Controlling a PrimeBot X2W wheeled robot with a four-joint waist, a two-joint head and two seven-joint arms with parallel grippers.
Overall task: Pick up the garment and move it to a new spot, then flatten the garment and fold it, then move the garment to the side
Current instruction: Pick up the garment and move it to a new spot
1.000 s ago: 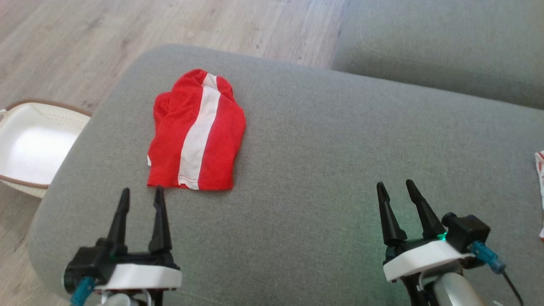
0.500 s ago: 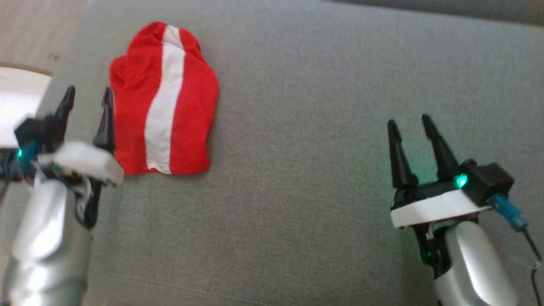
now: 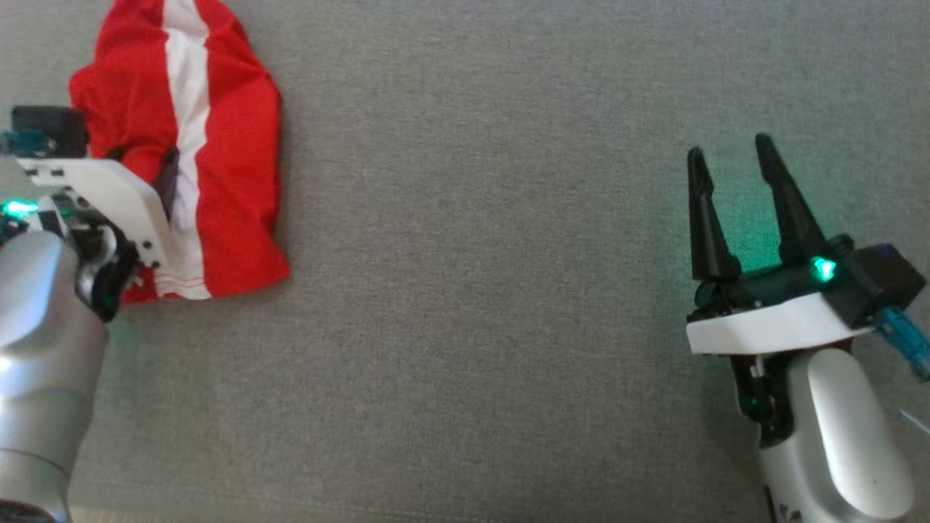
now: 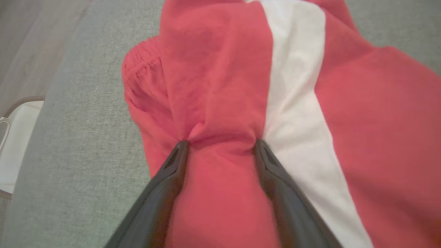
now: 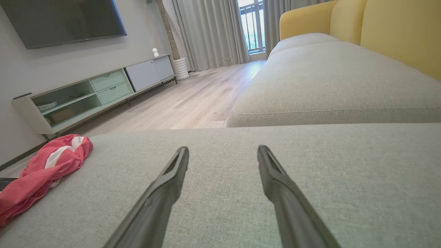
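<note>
Red garment [image 4: 361, 113] beneath left claw [image 4: 220, 142]

Grey cushion [image 3: 472, 290] bare across the middle — free passage, red garment [image 3: 232, 145] bunched at left

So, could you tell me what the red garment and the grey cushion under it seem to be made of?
The red garment looks like soft, matte cloth, perhaps a light knit: it bunches into folds and has a gathered hem. The grey cushion looks like coarse-woven, matte upholstery fabric: its flecked weave shows.
</note>
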